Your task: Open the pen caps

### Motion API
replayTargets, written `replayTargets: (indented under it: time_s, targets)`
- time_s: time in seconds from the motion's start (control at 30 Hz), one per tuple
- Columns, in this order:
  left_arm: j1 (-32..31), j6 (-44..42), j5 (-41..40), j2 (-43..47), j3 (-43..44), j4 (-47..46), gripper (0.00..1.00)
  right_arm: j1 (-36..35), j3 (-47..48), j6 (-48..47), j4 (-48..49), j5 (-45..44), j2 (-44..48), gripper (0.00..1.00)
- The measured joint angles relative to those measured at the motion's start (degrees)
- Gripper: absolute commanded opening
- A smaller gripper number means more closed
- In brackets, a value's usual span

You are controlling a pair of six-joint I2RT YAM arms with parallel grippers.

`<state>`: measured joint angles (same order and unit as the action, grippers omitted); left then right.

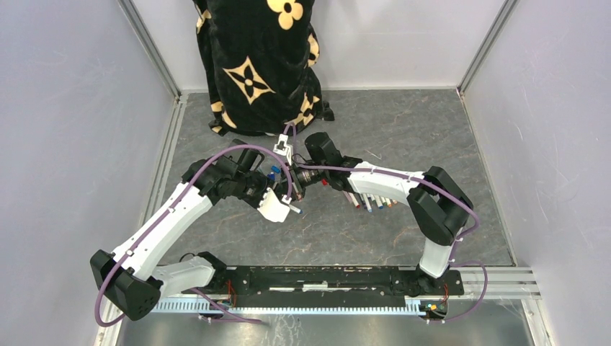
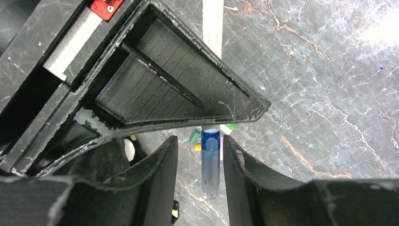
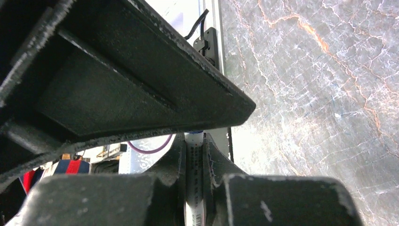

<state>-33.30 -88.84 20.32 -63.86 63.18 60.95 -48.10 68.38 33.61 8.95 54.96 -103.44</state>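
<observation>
Running along right tool (image 3: 194,141) axis: clamped pen (image 3: 193,188).

Right gripper (image 3: 194,141) pinching a white pen (image 3: 194,183)
Two dark fingers (image 3: 175,157) press the barrel from either side; the pen runs lengthwise between them, a trace of blue at its far end; printed marks show low on the barrel; a grey veined table (image 3: 320,94) fills the right; a purple cable (image 3: 150,149) curves at left.

place: lab test cell | cues: white wall panels (image 1: 65,108), aluminium rails (image 1: 150,50)
</observation>
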Motion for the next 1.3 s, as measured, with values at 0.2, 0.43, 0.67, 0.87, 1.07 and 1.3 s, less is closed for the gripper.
replayTargets:
  time_s: [0.2,0.43,0.67,0.87,1.07,1.3]
  targets:
    - [0.00,-0.02,-0.72,-0.04,0.00,-0.20,0.37,0.11,-0.42,1.07,0.55,0.31,0.00,0.00]
    - [-1.22,-0.02,-0.70,-0.24,0.00,-0.15,0.32,0.15,-0.24,3.17,2.25,0.55,-0.02,0.00]
    - [-1.62,-0.20,-1.20,-0.26,0.00,-0.26,0.14,0.48,-0.09,4.74,3.89,0.81,-0.04,0.00]
    - [-1.77,-0.63,-2.99,-0.26,-0.02,-1.01,0.40,0.87,-0.39,4.68,4.22,0.85,0.00,0.00]
    - [-1.79,-1.01,-4.33,-0.26,-0.02,-1.05,0.39,1.29,-1.25,4.63,3.74,1.05,0.00,0.00]
    - [-2.01,-0.96,-4.13,-0.28,-0.02,-1.07,0.31,1.36,-1.25,4.70,3.82,1.49,0.00,0.00]
